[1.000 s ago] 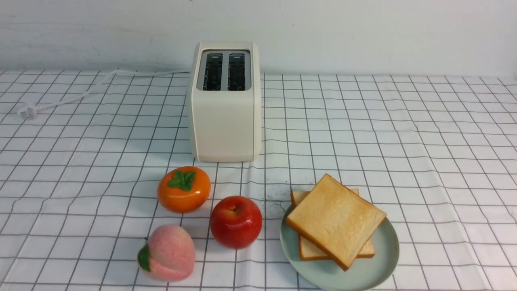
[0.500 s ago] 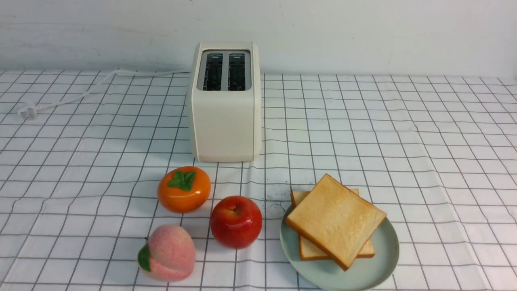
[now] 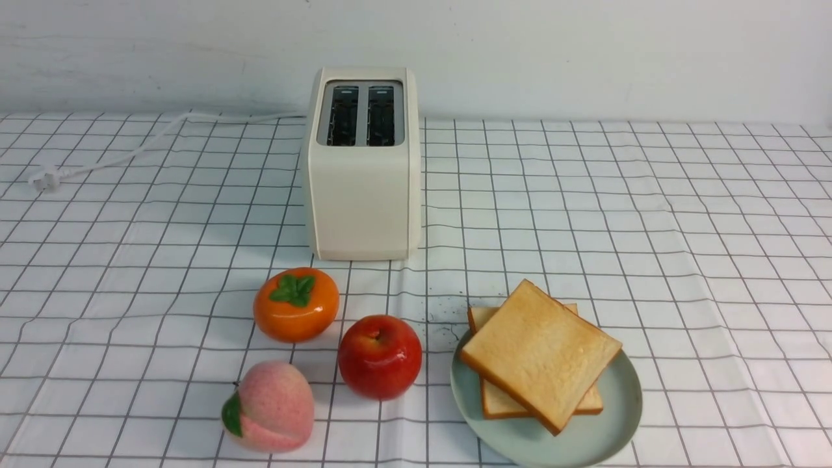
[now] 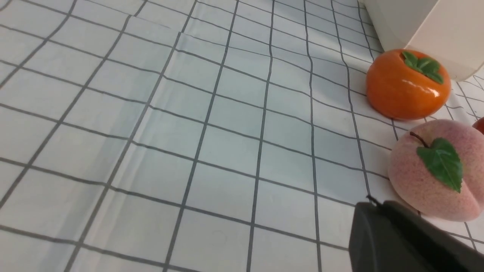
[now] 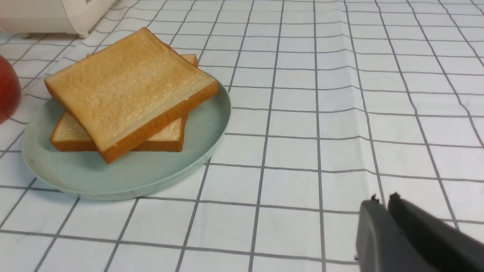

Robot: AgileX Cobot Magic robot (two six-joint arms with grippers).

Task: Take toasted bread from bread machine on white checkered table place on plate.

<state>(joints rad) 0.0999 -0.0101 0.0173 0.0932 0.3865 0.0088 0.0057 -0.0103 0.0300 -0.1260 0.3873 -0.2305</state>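
Note:
Two slices of toasted bread lie stacked on the pale green plate point(image 3: 611, 416) at the front right. The top slice point(image 3: 539, 354) is turned askew over the lower one point(image 3: 500, 403). The cream bread machine point(image 3: 363, 169) stands at the back centre of the white checkered table point(image 3: 650, 214), and both dark slots look empty. Neither arm shows in the front view. In the left wrist view my left gripper point(image 4: 372, 204) is shut and empty, low over the table near the peach point(image 4: 435, 170). My right gripper point(image 5: 383, 198) is shut and empty too, off to the side of the plate point(image 5: 189, 143) and the toasted bread point(image 5: 128, 83).
An orange persimmon point(image 3: 296, 304), a red apple point(image 3: 379, 356) and a pink peach point(image 3: 270, 406) sit in front of the bread machine, left of the plate. The white cord point(image 3: 130, 153) with its plug trails across the back left. Dark crumbs point(image 3: 445, 318) lie beside the plate.

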